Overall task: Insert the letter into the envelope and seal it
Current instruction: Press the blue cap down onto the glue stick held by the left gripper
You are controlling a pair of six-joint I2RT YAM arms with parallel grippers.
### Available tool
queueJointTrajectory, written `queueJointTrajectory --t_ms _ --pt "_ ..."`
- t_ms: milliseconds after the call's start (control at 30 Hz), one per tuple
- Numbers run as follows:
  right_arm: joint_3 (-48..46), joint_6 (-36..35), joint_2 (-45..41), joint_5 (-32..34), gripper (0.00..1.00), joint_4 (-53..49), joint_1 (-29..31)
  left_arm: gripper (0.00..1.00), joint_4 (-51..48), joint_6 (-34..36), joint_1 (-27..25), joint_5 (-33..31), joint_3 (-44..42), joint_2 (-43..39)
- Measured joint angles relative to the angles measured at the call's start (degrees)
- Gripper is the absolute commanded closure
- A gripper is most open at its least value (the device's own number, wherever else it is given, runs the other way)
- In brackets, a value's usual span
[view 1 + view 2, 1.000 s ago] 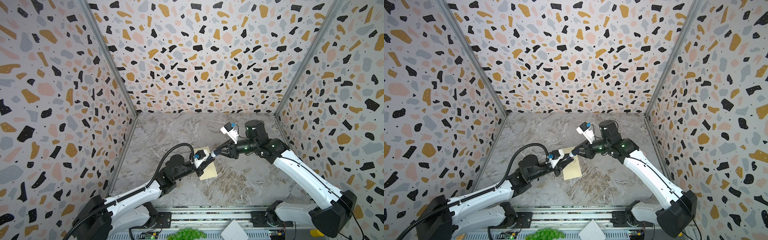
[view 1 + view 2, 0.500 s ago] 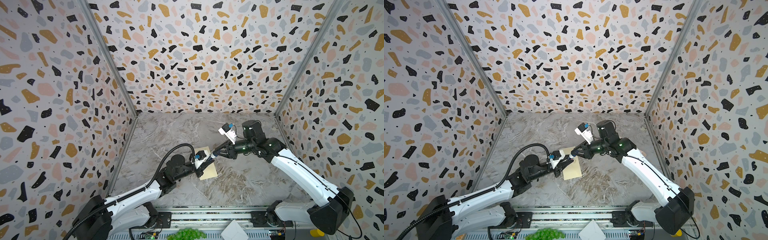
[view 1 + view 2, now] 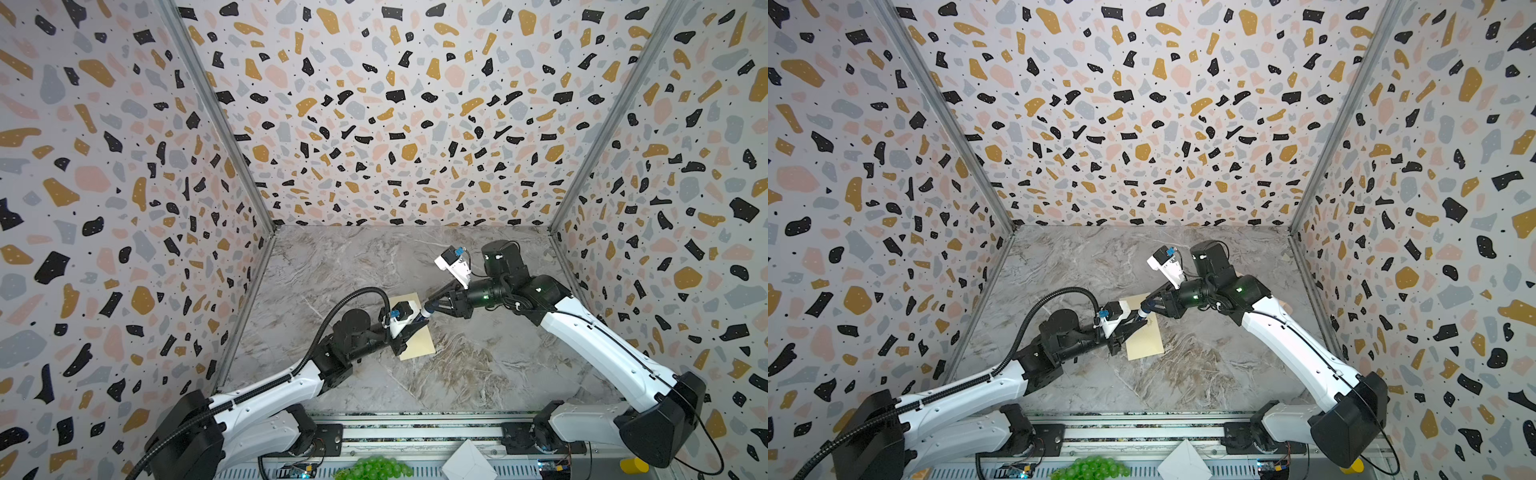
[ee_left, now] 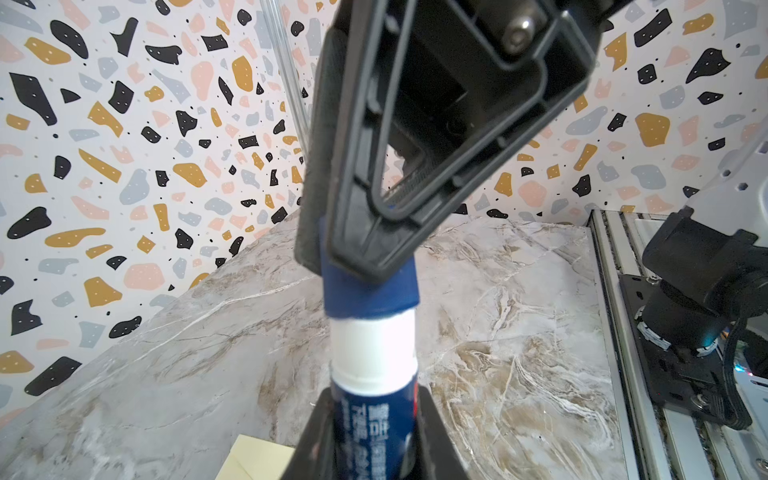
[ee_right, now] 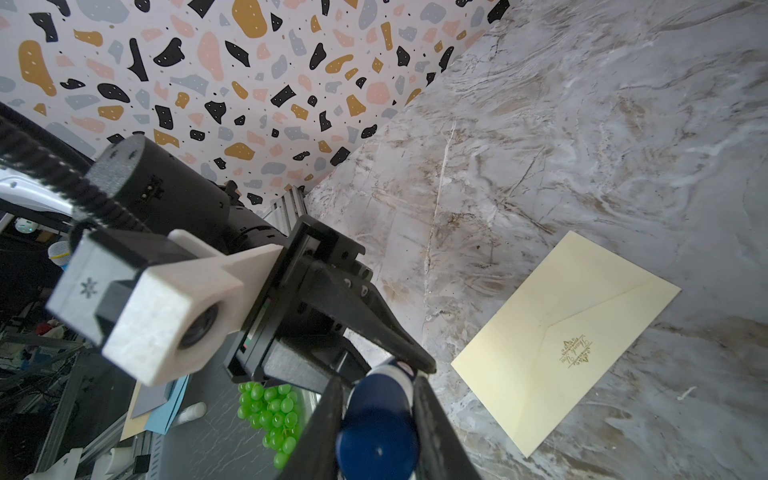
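Nearer than both claws, at the front rail, a bunch of round green grapes (image 3: 376,468) lies beside a white folded paper (image 3: 468,462), and a small yellow cylinder (image 3: 633,465) sits to the right of the right arm's base.

Farther in, above the grey-brown marbled tabletop (image 3: 478,374), the left claw (image 3: 417,322) is clenched on the blue-labelled body of a white-and-blue glue stick (image 4: 374,365). The right claw (image 3: 430,308) meets it tip to tip, its black fingers (image 5: 436,428) pinched on either side of the stick's dark blue cap (image 5: 376,444). The stick bridges the two claws, clear of the table. I cannot tell whether the cap is seated or loose.

Below the claw tips, the pale cream-yellow rectangular paper envelope (image 3: 419,345) lies flat on the marble, touched by neither claw. The left claw and its white wrist camera (image 3: 401,318) hide part of it in both top views. Its long axis runs from the rail side toward the back wall, slightly skewed. The pointed flap is folded down and faces up, with a small gold emblem (image 5: 575,351) near its tip.

Beyond the claws, terrazzo-patterned walls (image 3: 395,124) enclose three sides.
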Motion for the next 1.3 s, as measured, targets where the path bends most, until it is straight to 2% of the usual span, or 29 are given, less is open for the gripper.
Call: queueJointTrajectory --t_ms 367,567,733,1300 --pt "0.0 -0.9 0.0 3.4 0.71 -0.1 2.1 1.0 -0.8 0.0 0.0 0.0 0.0 0.0" --pt "-0.2 -1.3 -0.2 5.6 0.76 0.3 2.7 1.0 -1.0 -0.8 0.0 -0.9 0.0 0.0" --pt "-4.0 -0.2 -3.3 7.1 0.81 4.5 3.4 1.0 0.1 -2.0 -0.3 -1.5 -0.6 -0.4" --pt "-8.0 0.1 -3.6 15.3 0.86 9.4 7.9 1.0 -2.0 -3.1 -0.5 -3.3 -1.9 -0.9"
